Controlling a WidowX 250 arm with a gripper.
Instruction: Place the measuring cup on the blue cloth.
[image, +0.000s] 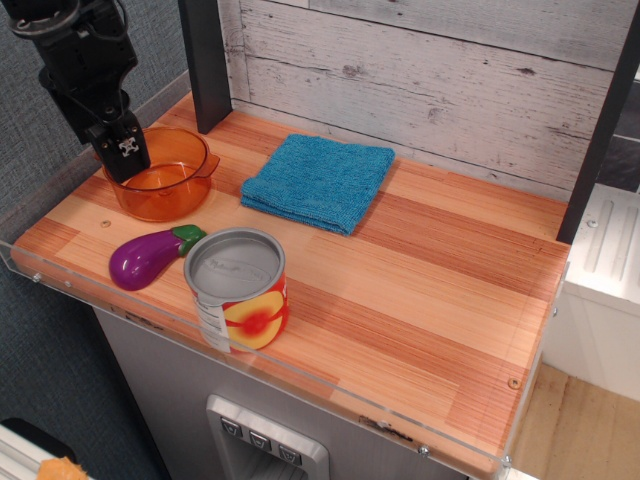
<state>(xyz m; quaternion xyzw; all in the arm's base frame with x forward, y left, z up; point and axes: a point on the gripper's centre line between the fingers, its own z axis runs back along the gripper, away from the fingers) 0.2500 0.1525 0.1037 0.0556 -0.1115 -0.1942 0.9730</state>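
The measuring cup (165, 185) is translucent orange and sits upright on the wooden tabletop at the back left, its tab handle pointing right. The blue cloth (320, 180) lies flat, folded square, to the right of the cup with a strip of bare wood between them. My black gripper (127, 152) comes down from the upper left, and its fingertips are at the cup's back-left rim. One finger (128, 146) faces the camera and hides the other, so the gap between them does not show. I cannot tell whether the rim is gripped.
A silver-lidded tin can (238, 290) stands near the front edge. A purple toy eggplant (148, 256) lies to its left, in front of the cup. A black post (207, 62) stands behind the cup. A clear lip runs along the table's front edge (300, 372).
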